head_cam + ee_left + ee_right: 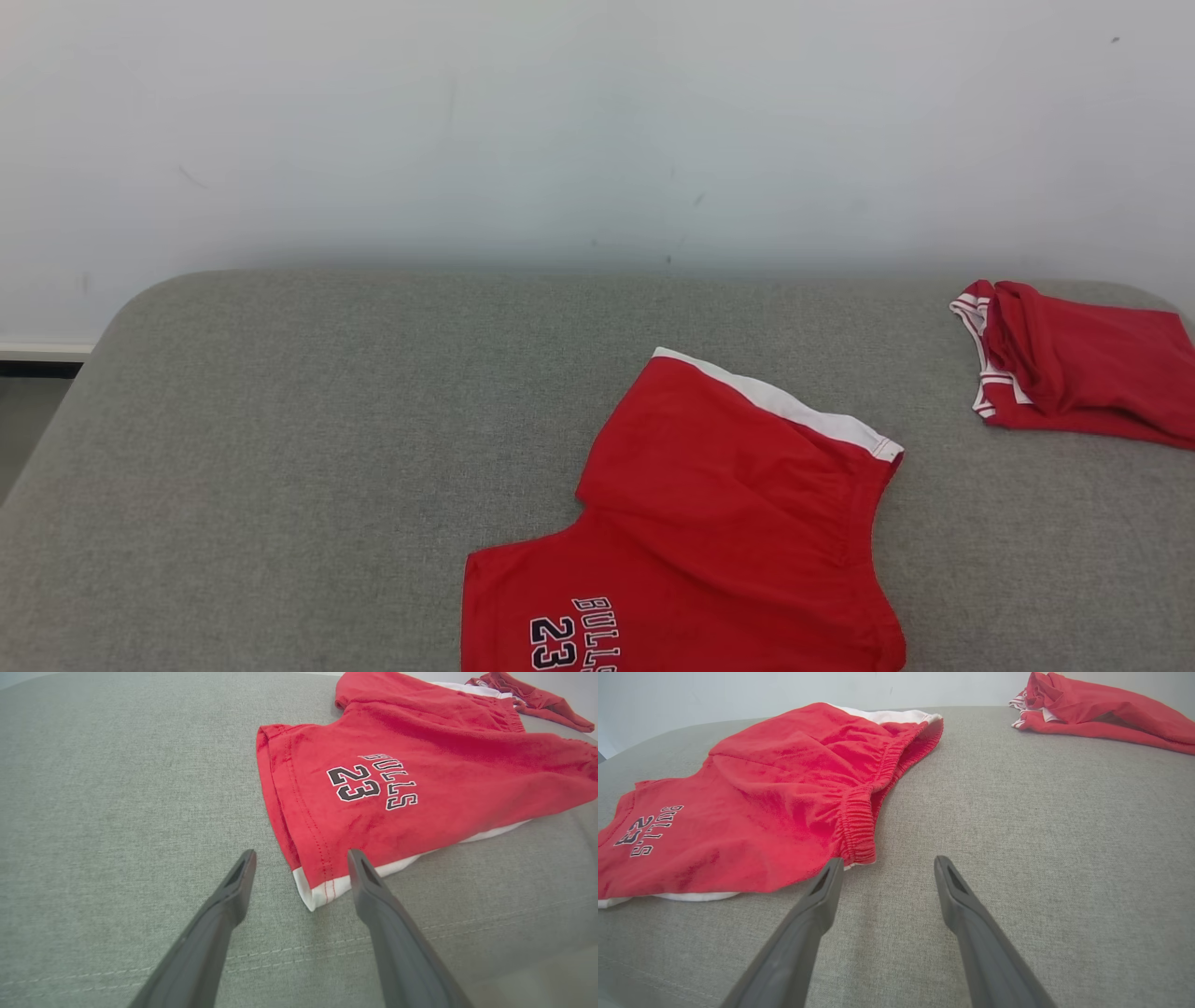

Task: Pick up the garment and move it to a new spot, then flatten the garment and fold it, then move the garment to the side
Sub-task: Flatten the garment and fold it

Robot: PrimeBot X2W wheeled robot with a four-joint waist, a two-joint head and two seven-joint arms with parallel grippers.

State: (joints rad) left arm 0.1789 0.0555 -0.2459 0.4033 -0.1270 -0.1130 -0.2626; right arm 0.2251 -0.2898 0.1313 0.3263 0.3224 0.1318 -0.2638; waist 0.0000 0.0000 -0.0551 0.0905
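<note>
The red shorts (728, 523) lie flat on the grey padded surface (280, 467), near its front edge, a little right of the middle. The head view gives the white wall (560, 121) behind. The left wrist view gives the whole print "BULLS 23" and a white-edged leg corner, which sits between the spread fingers of the left gripper (301, 855). The right wrist view gives the gathered elastic waistband; the right gripper (888, 860) is just beside it, fingers apart and holding nothing. There are two garments: the shorts and a second red garment (1083, 373), bunched far right.
</note>
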